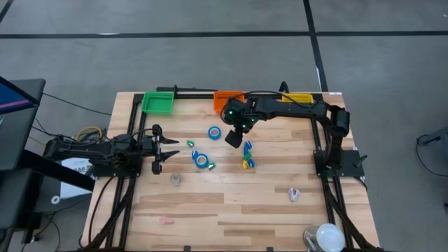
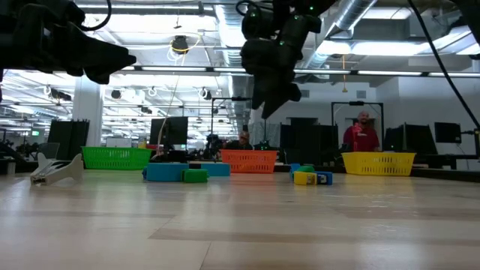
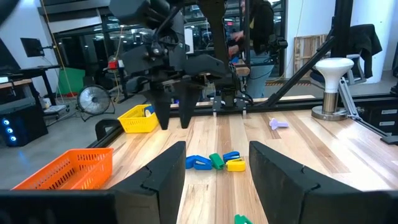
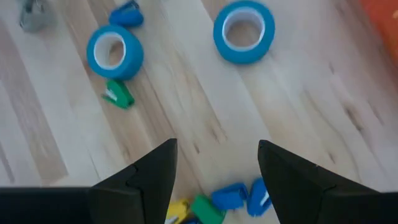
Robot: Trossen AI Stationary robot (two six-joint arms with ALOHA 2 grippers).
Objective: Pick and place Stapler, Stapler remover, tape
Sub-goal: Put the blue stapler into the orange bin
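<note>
Right now the right gripper (image 1: 234,137) hangs above the desk (image 1: 238,210) near the middle of the high view, fingers apart with nothing between them, just right of a blue tape roll (image 1: 214,131) and above a tight cluster of small staplers (image 1: 247,155). That cluster is the risk. Blue, green and yellow staplers sit touching or nearly touching, so a descent there could catch two at once or knock one sideways, and from above it is hard to tell which way each one points; they look stacked roughly up-down in the frame.

The right wrist view shows the tape (image 4: 244,31) lying flat, hole up, so it has no long axis to line up with. A grip across the ring could slip off its rounded wall or push the roll along the wood. A second tape roll (image 4: 115,52) lies beside a green stapler (image 4: 118,95), whose long axis runs on a diagonal in that view; a reach for either may nudge the other.

At centre-left of the high view the left gripper (image 1: 159,148) waits, jaws apart and empty, pointing right toward a lone green stapler (image 1: 191,143). The green bin (image 1: 158,103), orange bin (image 1: 224,98) and yellow bin (image 1: 297,99) line the top edge, and the right arm partly covers the last two, so a carry there needs clearance.
</note>
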